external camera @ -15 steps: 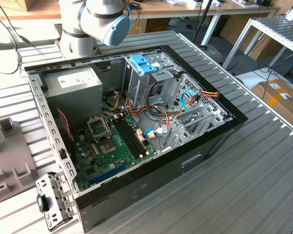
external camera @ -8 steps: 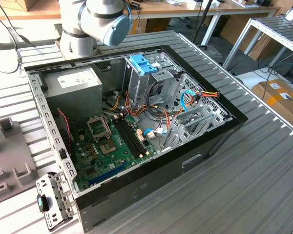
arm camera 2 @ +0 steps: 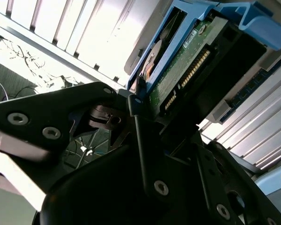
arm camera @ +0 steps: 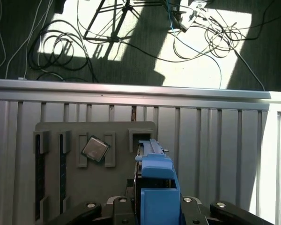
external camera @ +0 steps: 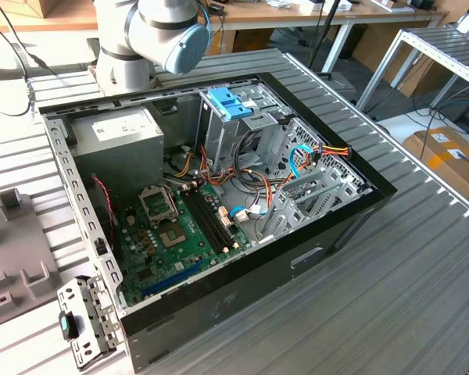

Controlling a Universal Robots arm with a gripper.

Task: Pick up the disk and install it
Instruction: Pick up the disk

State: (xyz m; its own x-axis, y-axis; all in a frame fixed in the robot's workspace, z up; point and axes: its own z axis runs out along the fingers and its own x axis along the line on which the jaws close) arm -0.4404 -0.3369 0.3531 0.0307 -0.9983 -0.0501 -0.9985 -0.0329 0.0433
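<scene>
My gripper [arm camera: 157, 208] is shut on the disk [arm camera: 155, 180], which I hold on edge with its blue side rail facing the first wrist view. In the second wrist view the disk [arm camera 2: 178, 75] shows its green circuit board and connector row, clamped between the black fingers [arm camera 2: 136, 105]. Below the disk lies a grey holder tray [arm camera: 61, 133] with an open upright slot [arm camera: 140, 136] close behind the disk. The open computer case [external camera: 352, 211] lies on the slatted table, with a metal drive cage [external camera: 246, 129] inside it.
A processor chip [arm camera: 94, 149] rests in the grey tray, beside memory sticks [arm camera: 38, 168]. In the case are a grey power-supply box [external camera: 113, 134], a green motherboard [external camera: 172, 234], loose cables [external camera: 297, 160] and a light-blue bracket [external camera: 230, 103] on the cage. The arm's base [external camera: 141, 39] stands behind the case.
</scene>
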